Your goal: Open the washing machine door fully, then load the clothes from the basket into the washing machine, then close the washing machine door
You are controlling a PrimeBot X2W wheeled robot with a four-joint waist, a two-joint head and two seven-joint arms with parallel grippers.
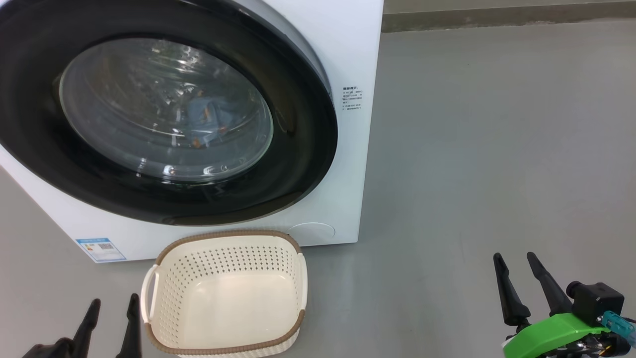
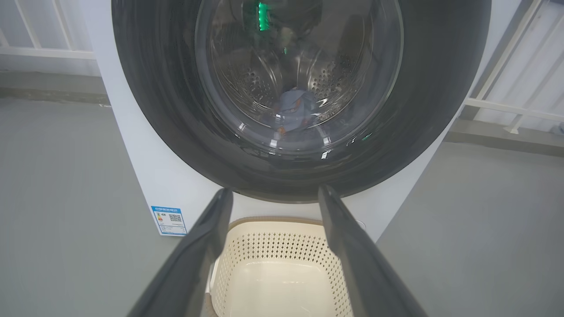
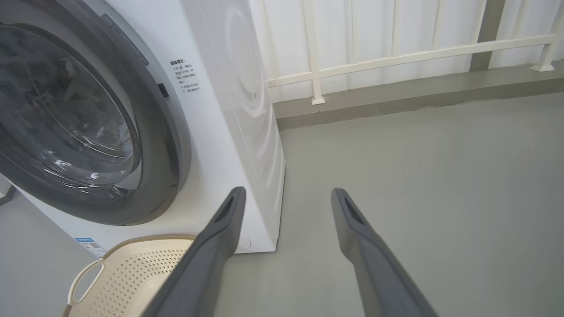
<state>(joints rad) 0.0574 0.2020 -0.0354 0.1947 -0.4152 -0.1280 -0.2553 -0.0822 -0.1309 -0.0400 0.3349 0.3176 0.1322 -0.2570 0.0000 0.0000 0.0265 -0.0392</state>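
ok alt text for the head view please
A white washing machine with its round black-rimmed door closed; light blue clothes show through it. An empty cream basket sits on the grey floor before it, with the left gripper and right gripper low at the corners, jaws open.

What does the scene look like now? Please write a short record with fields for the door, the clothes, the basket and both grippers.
washing machine door: shut flat on the washing machine
clothes: light blue, inside the drum, seen through the glass
basket: empty, on the floor before the machine
left gripper: open, holding nothing, beside the basket
right gripper: open, holding nothing, above the floor
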